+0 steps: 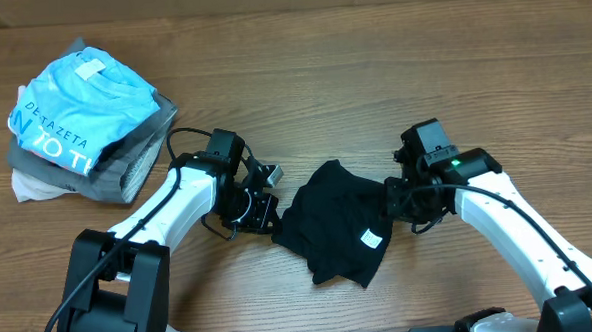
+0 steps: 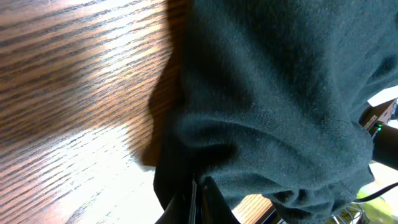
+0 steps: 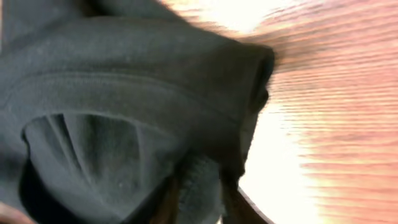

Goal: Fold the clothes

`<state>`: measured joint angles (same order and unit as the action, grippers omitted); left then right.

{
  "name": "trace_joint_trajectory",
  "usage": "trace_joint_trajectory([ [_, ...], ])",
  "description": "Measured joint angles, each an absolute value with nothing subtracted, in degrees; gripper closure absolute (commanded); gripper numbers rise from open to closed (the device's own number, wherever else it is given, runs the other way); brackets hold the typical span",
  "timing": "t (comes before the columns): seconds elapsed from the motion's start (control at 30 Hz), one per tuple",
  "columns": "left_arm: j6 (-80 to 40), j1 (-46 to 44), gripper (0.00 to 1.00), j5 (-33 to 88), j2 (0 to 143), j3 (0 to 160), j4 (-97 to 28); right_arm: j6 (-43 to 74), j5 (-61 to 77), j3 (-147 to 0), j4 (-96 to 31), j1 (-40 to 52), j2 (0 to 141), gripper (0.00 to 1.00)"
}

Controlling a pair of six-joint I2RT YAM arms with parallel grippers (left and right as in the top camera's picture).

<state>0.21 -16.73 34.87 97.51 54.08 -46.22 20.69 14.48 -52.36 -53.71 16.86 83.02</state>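
The clothes [image 1: 330, 217], a black T-shirt with a small white tag [image 1: 371, 239], lie crumpled in a heap at the middle of the table. My left gripper [image 1: 269, 213] is at the heap's left edge. In the left wrist view its fingers [image 2: 198, 183] are pressed together with the dark fabric [image 2: 280, 106] bunched right at their tips. My right gripper [image 1: 392, 204] is at the heap's right edge. In the right wrist view a wad of the black cloth [image 3: 124, 106] sits pinched between the two fingers of the gripper [image 3: 200, 186].
A pile of other garments sits at the back left: a light blue shirt with white lettering [image 1: 78, 107] on top of grey and white pieces [image 1: 126, 171]. The wooden table [image 1: 372, 73] stretches behind and around the heap.
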Motion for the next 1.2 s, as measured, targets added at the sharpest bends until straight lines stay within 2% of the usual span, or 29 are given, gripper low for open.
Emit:
trace_joint_trajectory([
  [0.03,0.2,-16.7,0.96,34.9,97.5,54.1,-46.2,20.8,14.6,-52.2,-53.3,16.9,83.1,0.96],
  [0.27,0.2,-16.7,0.96,34.9,97.5,54.1,-46.2,21.1,8.9,-52.1,-50.6,13.0,83.2,0.96],
  [0.3,0.2,-16.7,0.96,34.8,97.5,54.1,-46.2,21.2,8.5,-52.1,-50.2,11.9,83.2,0.89],
  [0.33,0.2,-16.7,0.96,34.8,97.5,54.1,-46.2,21.5,8.5,-52.1,-50.6,10.8,83.2,0.66],
  [0.37,0.2,-16.7,0.95,34.9,97.5,54.1,-46.2,21.5,8.6,-52.1,-51.4,9.8,83.2,0.55],
  [0.43,0.2,-16.7,0.92,34.8,97.5,54.1,-46.2,20.8,9.1,-52.0,-53.8,9.0,83.2,0.44],
  [0.47,0.2,-16.7,0.88,34.8,97.5,54.1,-46.2,20.6,9.7,-52.0,-54.5,8.9,83.2,0.41],
  [0.53,0.7,-16.7,0.65,34.8,97.5,54.1,-46.2,19.6,12.1,-51.9,-54.8,9.0,83.2,0.38],
  [0.57,0.7,-16.7,0.49,34.7,97.5,54.1,-46.1,19.3,13.1,-51.8,-54.5,9.0,83.2,0.38],
  [0.6,0.6,-16.7,0.41,34.6,97.5,54.1,-46.1,19.0,14.4,-51.6,-53.7,9.0,83.2,0.39],
  [0.63,0.6,-16.7,0.37,34.6,97.5,54.1,-46.1,18.7,15.6,-51.4,-53.1,9.0,83.2,0.43],
  [0.7,0.4,-16.7,0.36,34.4,97.5,54.1,-46.1,18.0,17.6,-51.1,-51.8,9.0,83.3,0.52],
  [0.83,0.4,-16.7,0.36,34.4,97.5,54.1,-46.1,17.9,20.0,-50.5,-50.0,9.0,84.5,0.59],
  [1.0,0.4,-16.7,0.36,34.2,97.5,54.1,-46.1,17.7,21.2,-47.1,-46.7,9.0,86.1,0.96],
  [1.2,0.4,-16.7,0.36,34.2,97.5,54.1,-46.1,18.0,21.2,-47.1,-46.0,8.6,86.1,0.96],
])
